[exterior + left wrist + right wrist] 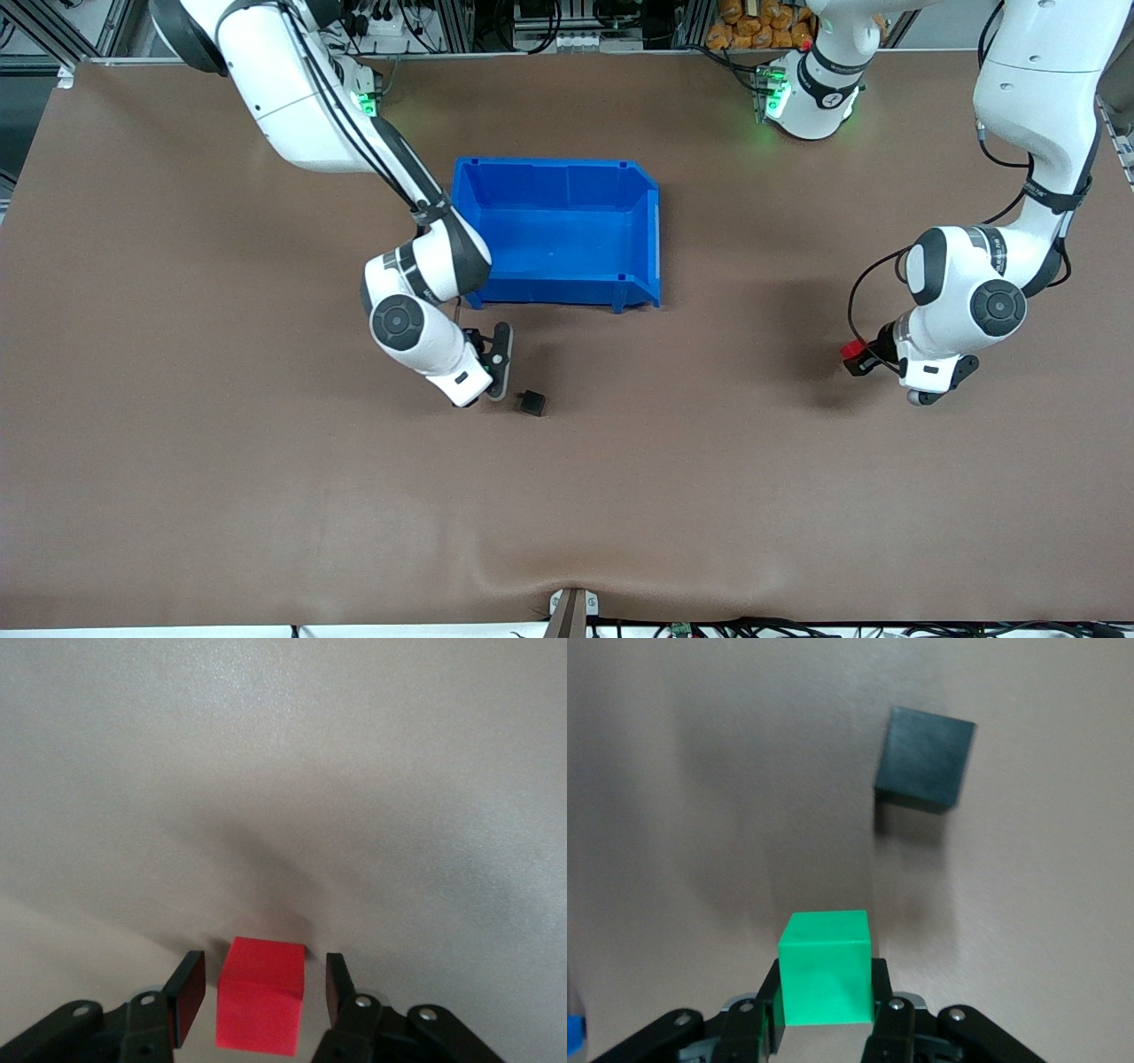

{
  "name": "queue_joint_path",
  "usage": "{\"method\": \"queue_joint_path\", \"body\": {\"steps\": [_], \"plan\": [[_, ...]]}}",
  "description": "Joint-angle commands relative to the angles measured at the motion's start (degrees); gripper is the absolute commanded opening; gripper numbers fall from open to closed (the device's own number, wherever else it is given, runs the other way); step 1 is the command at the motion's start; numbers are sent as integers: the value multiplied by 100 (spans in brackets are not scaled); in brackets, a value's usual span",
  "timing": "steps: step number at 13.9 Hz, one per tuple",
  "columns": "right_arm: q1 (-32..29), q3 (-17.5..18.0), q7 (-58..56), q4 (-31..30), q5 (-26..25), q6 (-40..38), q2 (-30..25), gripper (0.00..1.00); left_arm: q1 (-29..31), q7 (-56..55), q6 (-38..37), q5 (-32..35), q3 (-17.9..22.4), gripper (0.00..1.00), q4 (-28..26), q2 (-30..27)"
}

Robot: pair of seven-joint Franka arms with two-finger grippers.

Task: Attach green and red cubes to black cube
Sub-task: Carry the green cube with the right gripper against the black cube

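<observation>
My right gripper [493, 363] is shut on the green cube [826, 967] and holds it just above the table, next to the black cube [532, 403]. In the right wrist view the black cube [926, 757] lies apart from the green cube, ahead of the gripper [826, 992]. My left gripper [859, 356] is low at the left arm's end of the table. Its fingers are open on either side of the red cube [261, 1005], with a gap on each side. The red cube [851, 348] also shows at the fingertips in the front view.
An empty blue bin [549, 163] stands farther from the front camera than the black cube, close beside the right arm's wrist. Bare brown table lies between the two grippers and toward the front edge.
</observation>
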Motion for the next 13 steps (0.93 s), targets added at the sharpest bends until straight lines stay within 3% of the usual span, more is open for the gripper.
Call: {"method": "queue_joint_path", "body": {"steps": [1,4,5,13], "plan": [[-39,-10,-10,278,98,-106,113,0,24,-19,56,106,-18,45,28,27],[74,-10,559,402,90,-115,192,0,15,-98,48,106,-27,17,36,-8],[153,-18,718,480,55,-106,244,0,15,-168,39,106,-36,0,37,-34],[189,-45,1115,1254,28,-97,772,0,-555,-1887,-111,106,-80,0,580,-87]]}}
